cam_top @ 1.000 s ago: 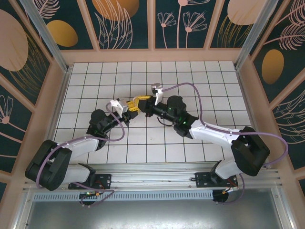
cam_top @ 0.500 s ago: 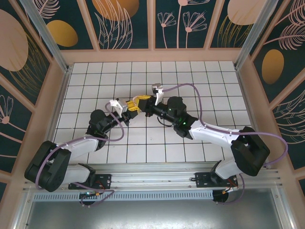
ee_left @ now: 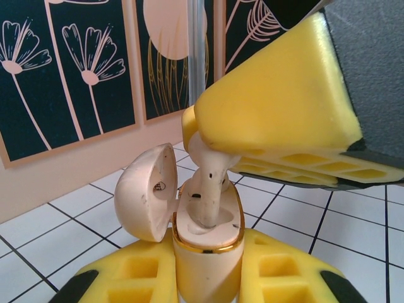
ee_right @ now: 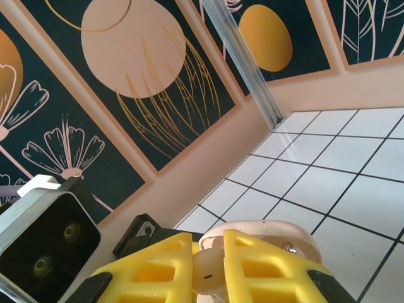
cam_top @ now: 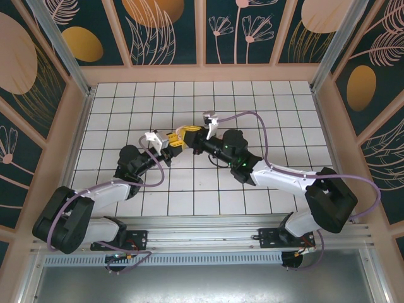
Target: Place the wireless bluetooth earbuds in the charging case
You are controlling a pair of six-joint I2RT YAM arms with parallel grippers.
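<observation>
The left pincer (ee_left: pixel 205 278) was clamped on the charging case (ee_left: pixel 208 249). Its two yellow fingers (ee_left: pixel 129 278) pressed the case, one on each side. The case stood upright between them. There was one case. It was pale pink with a shiny gold rim. Its round lid (ee_left: pixel 142 196) was swung open to the left and hung on at the hinge.

The right pincer (ee_right: pixel 208 274) was clamped on one earbud (ee_left: pixel 211 183). Its two yellow fingers (ee_right: pixel 265 271) squeezed the round top of the earbud. The earbud hung down from those fingers, right over the case. Its thin end sat inside the open case, while its round top was above the gold rim. I could count one earbud.

From above, the two pincers met tip to tip over the tabletop (cam_top: pixel 278 113). They were close to its middle, a little toward the left edge. The case was too small to make out there.

There were two arms. The left arm (cam_top: pixel 107 189) reached in from the near left corner. The right arm (cam_top: pixel 284 177) reached in from the near right corner. Each arm had one purple cable (cam_top: pixel 252 117), so there were two cables. The tabletop was white with dark lines that made squares. Dark walls (cam_top: pixel 164 31) with painted flowers stood around it.
</observation>
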